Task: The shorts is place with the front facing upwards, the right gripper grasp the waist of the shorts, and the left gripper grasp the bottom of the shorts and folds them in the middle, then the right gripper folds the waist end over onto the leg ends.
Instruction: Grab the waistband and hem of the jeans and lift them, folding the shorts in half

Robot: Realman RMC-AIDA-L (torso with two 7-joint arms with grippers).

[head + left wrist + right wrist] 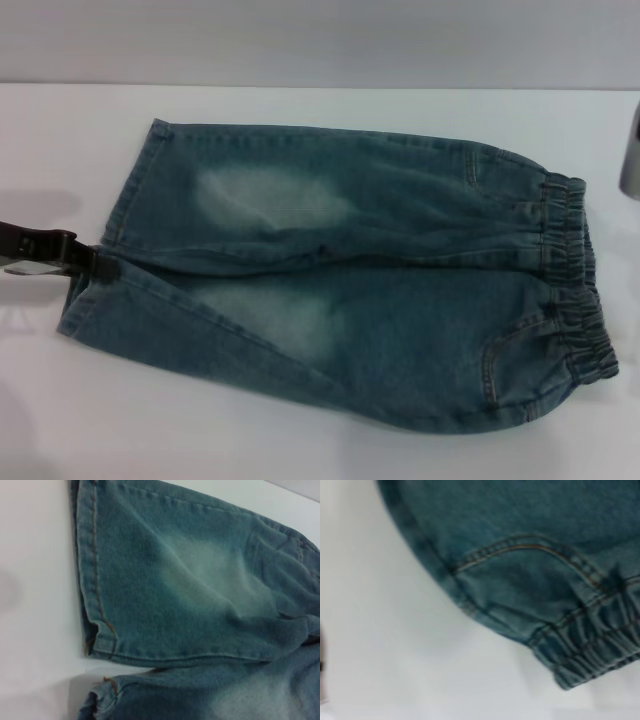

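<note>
Shorts are flat on the white table, front up, lying sideways in my head view: waist of the shorts on the robot's right, bottom of the shorts on the robot's left. Both legs are spread, far leg above, near leg below, and both have pale faded patches mid-leg. I can see a few wrinkles around the crotch where the legs meet.

Left gripper comes in from the left edge of the head view, low over the table. Its black tip sits right at the gap between the two leg hems, touching the near leg's corner. Its fingers are closed on fabric, though the tip is just a dark blob against the denim. The left wrist view shows none of its fingers, only the far leg's hem with tan stitching running along the edge, plus the corner of the near leg's hem just beside it, with a strip of table between them.

Right gripper: the head view shows only a grey piece at the right edge, well apart from the waistband, and I can't identify it. Going by the right wrist view, that claw is part open. That view looks down at the curved pocket seam and the gathered elastic band at the corner of the waist, with bare table beside it.
</note>
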